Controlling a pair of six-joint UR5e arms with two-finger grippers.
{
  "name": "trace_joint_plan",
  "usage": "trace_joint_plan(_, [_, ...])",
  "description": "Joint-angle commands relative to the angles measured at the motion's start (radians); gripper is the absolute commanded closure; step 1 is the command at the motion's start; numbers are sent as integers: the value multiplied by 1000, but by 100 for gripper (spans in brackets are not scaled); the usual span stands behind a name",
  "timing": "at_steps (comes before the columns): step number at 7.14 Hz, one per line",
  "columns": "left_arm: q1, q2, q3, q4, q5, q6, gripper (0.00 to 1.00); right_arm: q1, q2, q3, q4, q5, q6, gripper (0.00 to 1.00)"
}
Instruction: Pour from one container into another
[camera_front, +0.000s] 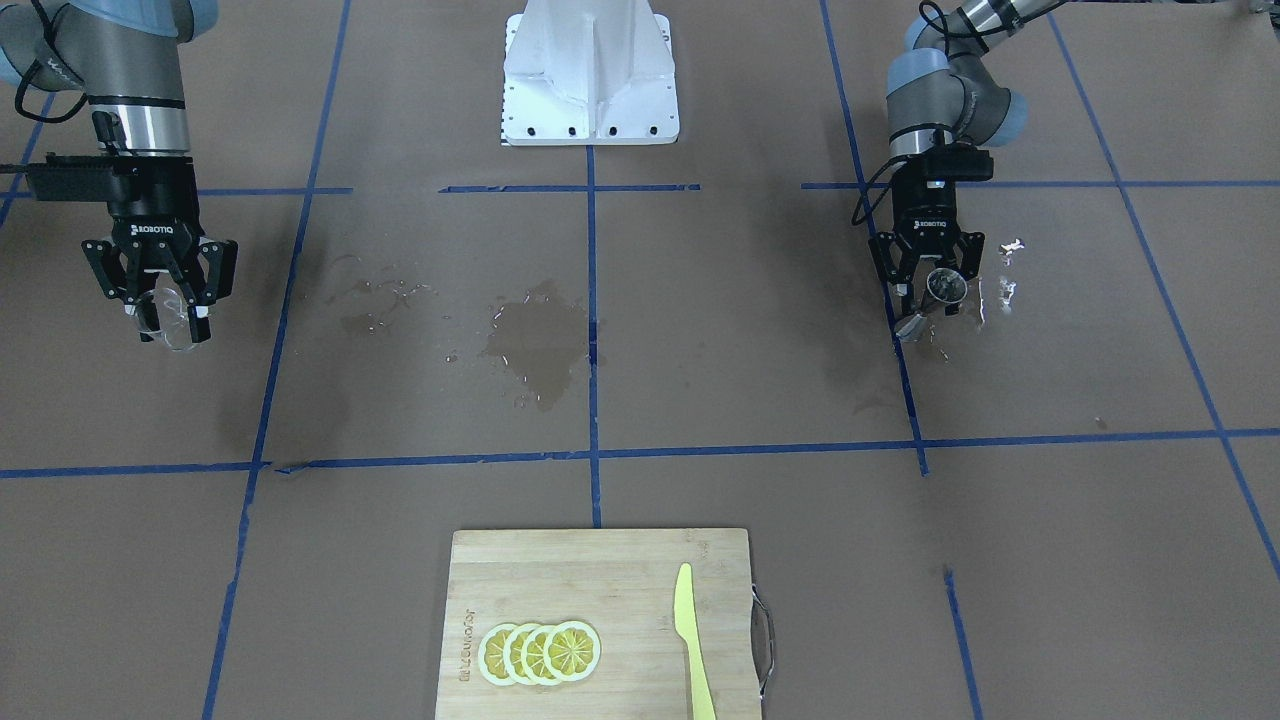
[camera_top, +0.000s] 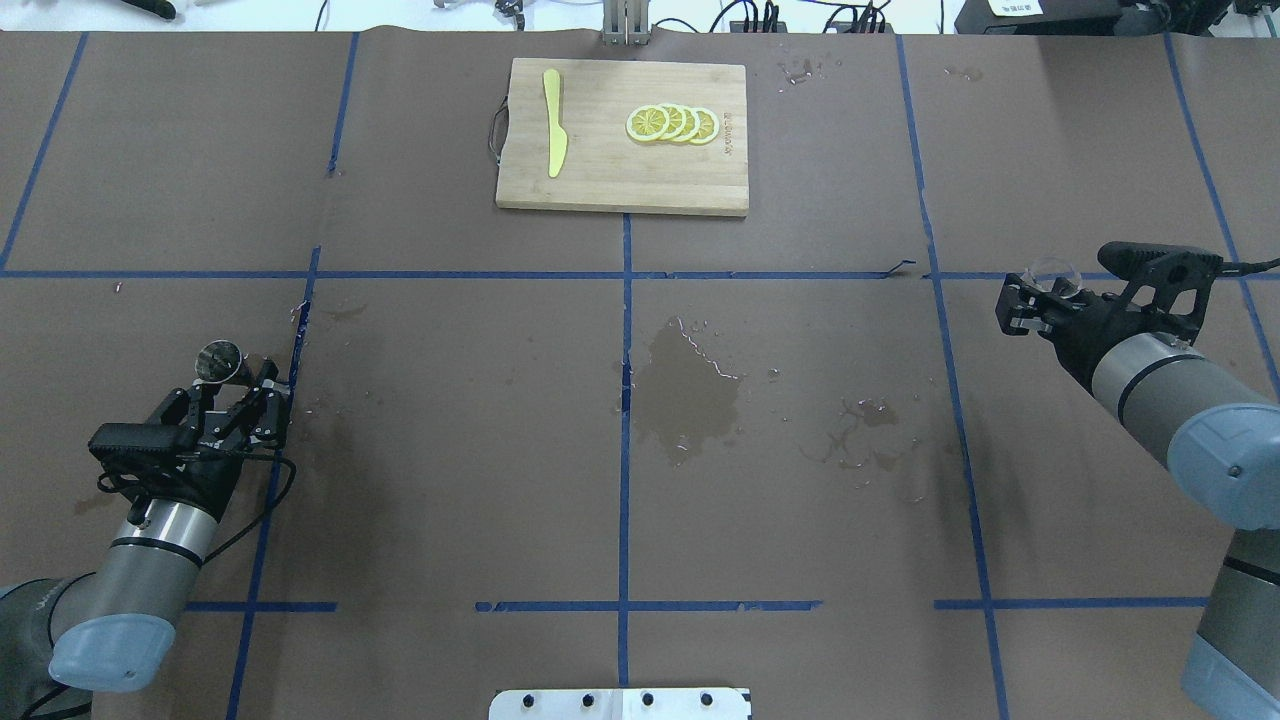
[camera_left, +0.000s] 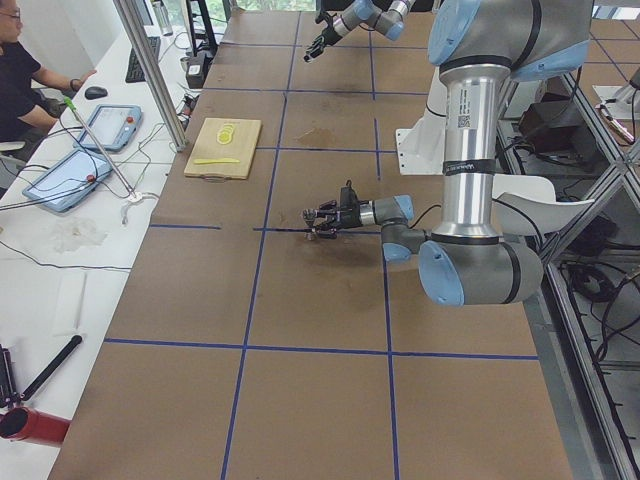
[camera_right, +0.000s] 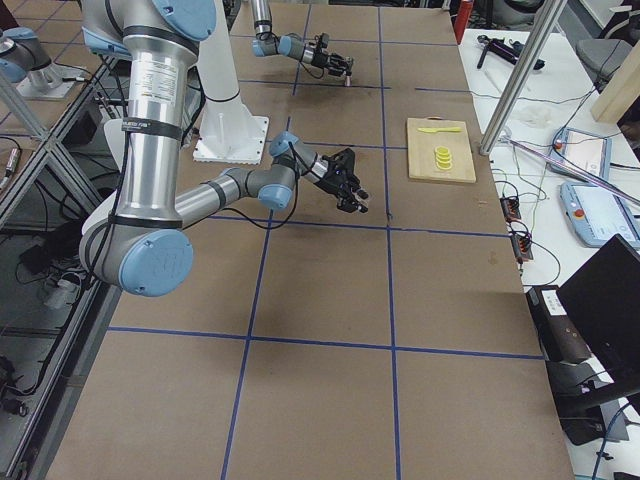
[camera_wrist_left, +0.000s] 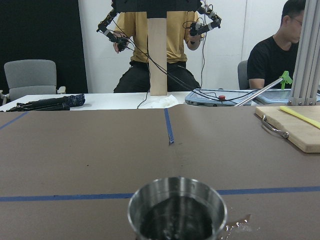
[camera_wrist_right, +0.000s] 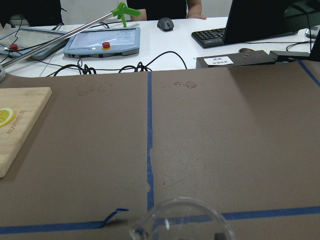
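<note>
Left gripper (camera_front: 935, 300) is opening around the steel jigger (camera_front: 945, 286), fingers apart on either side of its narrow waist. The jigger is upright, its open top cone facing the front camera. It sits low over the table (camera_front: 1100, 560) on the robot's left side; can't tell if the bottom cone touches. In the left wrist view the jigger's upper cup shows dark reflections on its steel inside.

Right gripper (camera_front: 166, 312) is closed on the clear glass cup (camera_front: 178, 330), one finger on each side of it. The cup is held above the table at the robot's far right, well apart from the jigger. In the right wrist view the blue tape shows through the cup; can't tell if any liquid is in it.

Wet patches (camera_front: 535, 345) mark the table's middle, with small glinting drops (camera_front: 1008, 290) just beside the jigger.

Cutting board (camera_front: 600, 560) at the operators' edge carries overlapping lemon slices (camera_front: 540, 652) and a yellow knife (camera_front: 690, 640).
</note>
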Motion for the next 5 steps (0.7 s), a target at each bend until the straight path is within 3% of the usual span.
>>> trace_joint_plan(1, [0, 0, -6, -2, -24, 4, 10, -13, 1, -10, 0, -21, 1, 100])
trace_joint_plan(2, [-3, 1, -24, -3, -67, 31, 0, -31, 2, -24, 1, -53, 4, 100])
trace_joint_plan(5, [-12, 111, -137, -6, -289, 143, 0, -61, 4, -28, 9, -102, 6, 100])
